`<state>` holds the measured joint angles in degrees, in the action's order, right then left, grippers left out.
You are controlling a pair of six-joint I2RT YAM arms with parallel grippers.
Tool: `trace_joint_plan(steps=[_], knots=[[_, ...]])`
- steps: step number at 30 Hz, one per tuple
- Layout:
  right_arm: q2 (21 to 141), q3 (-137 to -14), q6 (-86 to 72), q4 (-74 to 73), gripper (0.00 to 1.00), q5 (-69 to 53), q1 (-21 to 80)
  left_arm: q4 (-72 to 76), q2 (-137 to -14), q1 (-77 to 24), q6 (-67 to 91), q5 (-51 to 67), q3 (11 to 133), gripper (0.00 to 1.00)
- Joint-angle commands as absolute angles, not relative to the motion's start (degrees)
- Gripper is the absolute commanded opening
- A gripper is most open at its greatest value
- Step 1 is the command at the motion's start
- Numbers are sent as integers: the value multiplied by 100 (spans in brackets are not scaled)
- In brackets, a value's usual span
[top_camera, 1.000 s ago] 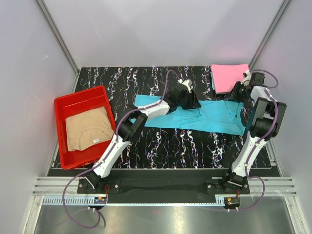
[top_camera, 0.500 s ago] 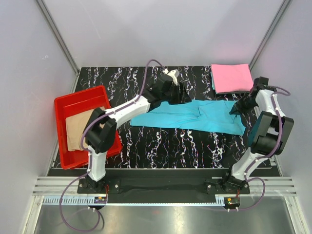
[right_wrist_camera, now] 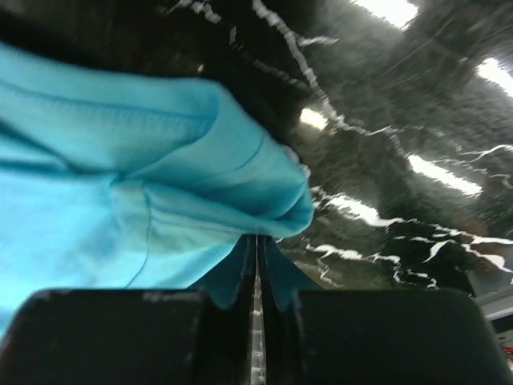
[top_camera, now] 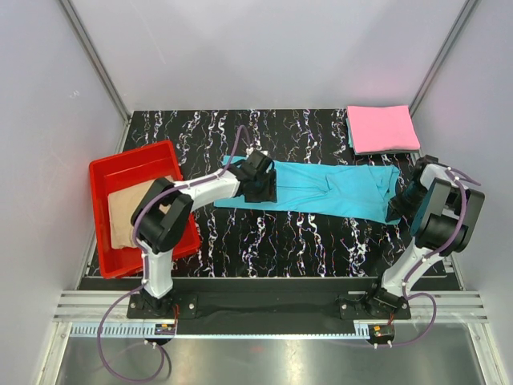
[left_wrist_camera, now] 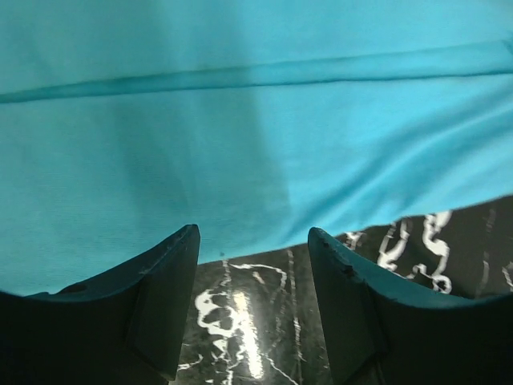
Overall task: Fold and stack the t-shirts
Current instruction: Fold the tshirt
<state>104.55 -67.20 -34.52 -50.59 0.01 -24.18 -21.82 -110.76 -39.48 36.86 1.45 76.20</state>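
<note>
Left pincer (left_wrist_camera: 252,237) nearer tray (top_camera: 132,164); at least four t-shirts (top_camera: 337,186)

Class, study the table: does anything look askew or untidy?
The turquoise t-shirt lies as a long slanted strip across the table, bunched at its right end, unlike the squarely folded pink t-shirt.
</note>
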Motion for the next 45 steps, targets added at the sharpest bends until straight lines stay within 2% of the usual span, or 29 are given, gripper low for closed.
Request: trace_joint_plan(steps=[1,12,22,27,34,39,45], knots=[[10362,-6592,-3674,-4694,9,799,-2408,-2337,-11188,-3832,3603,-788,7655,62],[10406,-6469,-3595,-4483,9,2311,-2417,-2742,-11329,-3630,3911,-1714,7190,61],[10152,-6784,-3594,-4886,10,2285,-2417,-2637,-10030,-3797,4482,-713,6548,62],[9591,-7013,-3533,-5106,12,1724,-2408,-2856,-9861,-3675,4228,-203,6995,64],[8965,-6838,-3533,-4686,16,30,-2268,-2505,-10510,-2998,3789,588,7400,64],[9096,-6671,-3542,-4150,18,-650,-1767,-2865,-11074,-2707,3507,274,7945,63],[9413,-6653,-3419,-4087,18,-615,-1679,-2900,-10951,-2566,3533,-368,7507,63]])
